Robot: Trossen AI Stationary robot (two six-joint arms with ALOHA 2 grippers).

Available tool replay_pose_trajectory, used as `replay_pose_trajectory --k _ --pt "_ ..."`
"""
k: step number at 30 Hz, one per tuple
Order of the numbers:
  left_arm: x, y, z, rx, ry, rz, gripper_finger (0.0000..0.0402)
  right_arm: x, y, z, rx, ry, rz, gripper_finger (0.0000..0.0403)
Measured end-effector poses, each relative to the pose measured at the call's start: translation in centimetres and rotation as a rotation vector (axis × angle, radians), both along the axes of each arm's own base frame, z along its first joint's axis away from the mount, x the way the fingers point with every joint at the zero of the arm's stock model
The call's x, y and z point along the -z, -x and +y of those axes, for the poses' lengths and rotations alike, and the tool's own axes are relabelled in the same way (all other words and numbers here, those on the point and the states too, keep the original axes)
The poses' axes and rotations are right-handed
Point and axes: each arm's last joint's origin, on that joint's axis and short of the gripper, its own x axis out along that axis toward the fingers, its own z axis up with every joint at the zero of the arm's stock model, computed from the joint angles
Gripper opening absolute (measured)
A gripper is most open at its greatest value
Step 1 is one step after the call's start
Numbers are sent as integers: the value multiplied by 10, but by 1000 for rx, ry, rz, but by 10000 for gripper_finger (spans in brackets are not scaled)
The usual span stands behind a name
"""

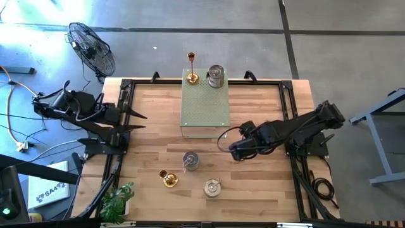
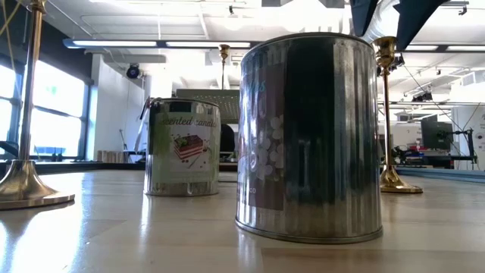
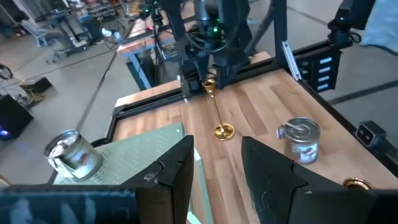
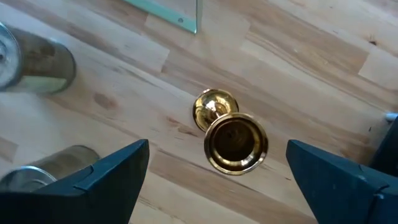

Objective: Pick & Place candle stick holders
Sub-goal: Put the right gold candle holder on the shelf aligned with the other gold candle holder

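Step in hand: reaching for a pick-up. Seen from table centre:

- **6 o'clock, near edge:** one silver candle tin [image 1: 212,187]. A gold candlestick holder [image 1: 168,178] stands at 7 o'clock, and a second silver tin [image 1: 190,160] is just inward of both.
- **4 o'clock:** the right gripper [image 4: 217,146], fingers spread wide and gripping nothing, hangs over an upright second gold holder [image 4: 231,138] that stands on the table between them.
- **9 o'clock:** the left gripper [image 3: 217,155] waits, part-spread and empty.
- **12 o'clock:** the pale green perforated box [image 1: 205,107] carries a third gold holder [image 1: 192,76] and a third silver tin [image 1: 216,76].

Count: three gold holders, three silver tins, one box.

The next move probably calls for lowering the right gripper, closing on the thin stem, and then lifting the holder to the box.
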Motion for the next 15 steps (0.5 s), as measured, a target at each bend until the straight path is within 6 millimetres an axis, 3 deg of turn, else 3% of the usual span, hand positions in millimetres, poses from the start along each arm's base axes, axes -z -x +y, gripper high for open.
replay_pose_trajectory --k 15 --pt "3 -2 -1 -19 51 40 131 5 -4 1 -9 13 20 373"
